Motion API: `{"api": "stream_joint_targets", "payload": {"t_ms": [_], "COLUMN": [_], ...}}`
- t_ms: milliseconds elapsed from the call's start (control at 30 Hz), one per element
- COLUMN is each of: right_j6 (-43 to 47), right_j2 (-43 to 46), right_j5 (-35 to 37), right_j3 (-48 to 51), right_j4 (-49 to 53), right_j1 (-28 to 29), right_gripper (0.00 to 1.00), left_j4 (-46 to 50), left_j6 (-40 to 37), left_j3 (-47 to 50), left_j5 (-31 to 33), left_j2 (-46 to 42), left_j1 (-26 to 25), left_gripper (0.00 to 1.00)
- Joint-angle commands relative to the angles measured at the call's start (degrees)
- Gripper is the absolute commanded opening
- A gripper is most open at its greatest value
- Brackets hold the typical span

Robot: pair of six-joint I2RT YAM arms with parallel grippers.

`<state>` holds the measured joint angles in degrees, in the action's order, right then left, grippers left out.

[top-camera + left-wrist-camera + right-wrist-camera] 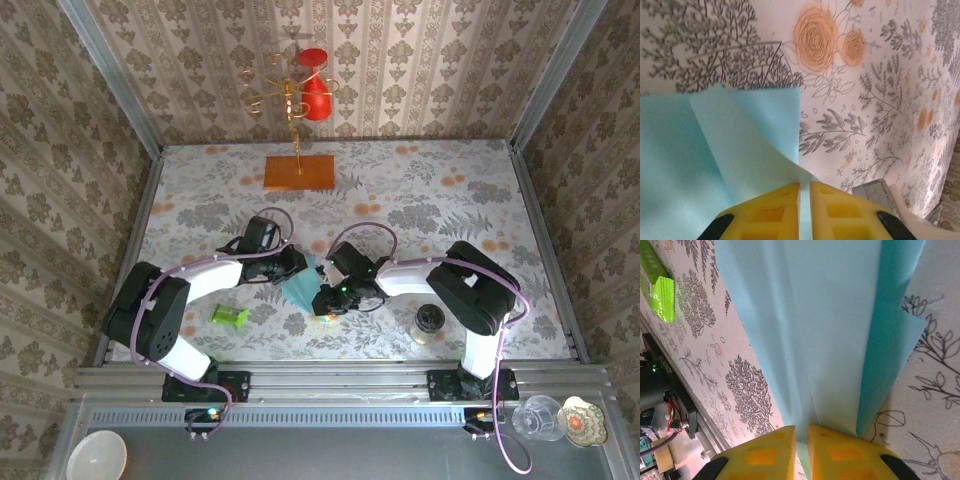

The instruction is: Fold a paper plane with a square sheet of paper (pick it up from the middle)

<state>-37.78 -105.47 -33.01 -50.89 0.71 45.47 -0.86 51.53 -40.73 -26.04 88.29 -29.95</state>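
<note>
The light-blue square sheet of paper (300, 291) is folded into layers and sits between both grippers at the table's near middle. My left gripper (293, 263) is shut on one edge of it. In the left wrist view the paper (715, 150) curves up into the narrow slit between the yellow fingers (767, 212), with the left gripper (805, 195) pinching it. My right gripper (326, 299) is shut on the opposite edge. There the creased paper (830, 315) runs down between the right gripper (801, 442) pads. Whether it has a paper plane's shape I cannot tell.
A small green wrapped packet lies left of the paper, near the left arm. An orange board (300, 172) lies at the back under a gold ornament stand (305, 85). A dark-lidded jar (429, 323) stands near the right arm's base.
</note>
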Motion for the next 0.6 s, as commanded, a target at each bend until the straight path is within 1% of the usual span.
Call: {"api": "stream_joint_targets", "payload": {"t_ms": [0, 567], "right_j6": [1.74, 0.95], "right_j2": [-0.96, -0.56], "right_j5": [2.74, 3.38], "right_j3": [1.06, 2.88], "right_j4": [8.48, 7.2], "right_j1": [-0.52, -1.0], "right_gripper": [0.18, 0.17], "left_j4": [1.07, -0.21], "left_j6": [-2.39, -3.98], "left_j3": [-1.41, -2.68], "left_j5": [-1.27, -1.49], "left_j2": [2.06, 9.03], "left_j1": [0.38, 1.34], "left_gripper": [0.15, 0.14]}}
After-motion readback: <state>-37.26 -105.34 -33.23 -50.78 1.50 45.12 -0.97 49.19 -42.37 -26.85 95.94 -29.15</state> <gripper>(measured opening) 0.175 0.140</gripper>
